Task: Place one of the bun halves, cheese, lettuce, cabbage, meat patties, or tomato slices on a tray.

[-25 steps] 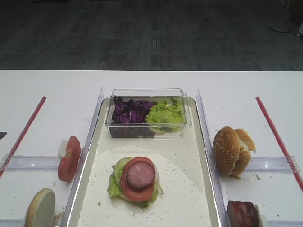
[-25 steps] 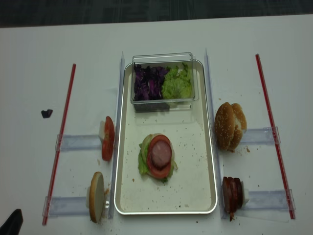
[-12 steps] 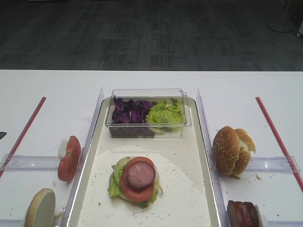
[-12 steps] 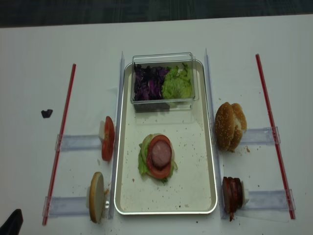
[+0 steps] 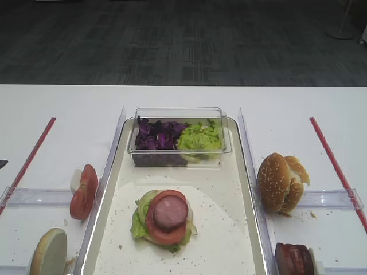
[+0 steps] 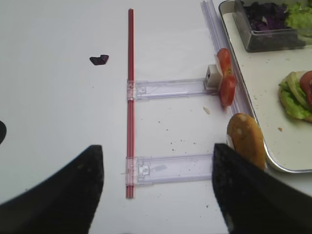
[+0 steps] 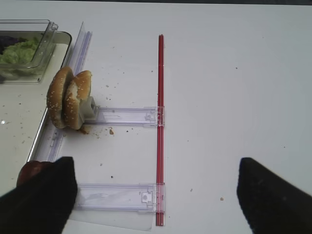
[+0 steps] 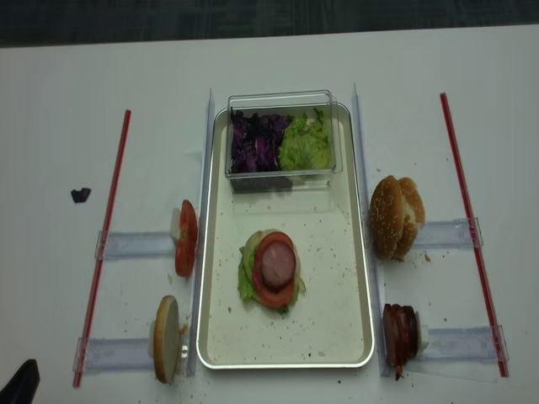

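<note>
A: We start with the tray (image 8: 221, 337). It lies at the middle of the table, long axis running away from us. On its near half we see a stack: lettuce (image 8: 247, 282) at the bottom, a tomato slice (image 8: 271, 290) above it, one meat patty (image 8: 276, 264) on top.

B: We confirm. At the far end of the tray stands a clear box (image 8: 282, 98) holding cabbage (image 8: 257, 143) on the left and more green leaves on the right.

A: Outside the tray, on the left, we note upright tomato slices (image 8: 185, 238) and one bun half (image 8: 165, 338) on edge near the corner. On the right, two bun halves (image 8: 394, 215) stand together, with the remaining meat patties (image 8: 399, 333) nearer the front.

B: End effectors next. We see the right gripper (image 7: 156, 195) above bare table beside a red strip (image 7: 159, 122); its jaws stand fully apart and hold nothing.

A: The left gripper (image 6: 158, 187) hangs over the left rails, jaws likewise spread wide, nothing between them. The bun half on edge lies just beside its right finger (image 6: 253, 195).
</note>
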Available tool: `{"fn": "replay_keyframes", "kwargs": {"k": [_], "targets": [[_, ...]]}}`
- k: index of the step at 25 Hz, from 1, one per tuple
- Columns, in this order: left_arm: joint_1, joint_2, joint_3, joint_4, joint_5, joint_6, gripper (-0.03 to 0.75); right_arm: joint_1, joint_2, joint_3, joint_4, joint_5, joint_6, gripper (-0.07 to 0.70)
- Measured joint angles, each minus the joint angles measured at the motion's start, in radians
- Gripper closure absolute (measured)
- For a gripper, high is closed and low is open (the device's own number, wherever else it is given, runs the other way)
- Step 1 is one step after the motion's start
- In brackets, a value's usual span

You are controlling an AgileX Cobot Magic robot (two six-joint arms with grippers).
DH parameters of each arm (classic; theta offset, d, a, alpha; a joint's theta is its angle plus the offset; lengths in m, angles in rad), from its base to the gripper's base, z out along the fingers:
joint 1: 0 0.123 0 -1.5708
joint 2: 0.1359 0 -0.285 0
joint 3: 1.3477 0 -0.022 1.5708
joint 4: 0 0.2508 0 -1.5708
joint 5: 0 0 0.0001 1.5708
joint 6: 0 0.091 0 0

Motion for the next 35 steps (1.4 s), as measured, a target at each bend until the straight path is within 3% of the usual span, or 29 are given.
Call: {"fn": "replay_keyframes", "kwargs": {"k": [35], "targets": [[0.000, 0.000, 0.000, 0.000, 0.000, 0.000, 0.276, 0.000, 0.000, 0.000, 0.000, 0.000, 0.000, -0.046]]}}
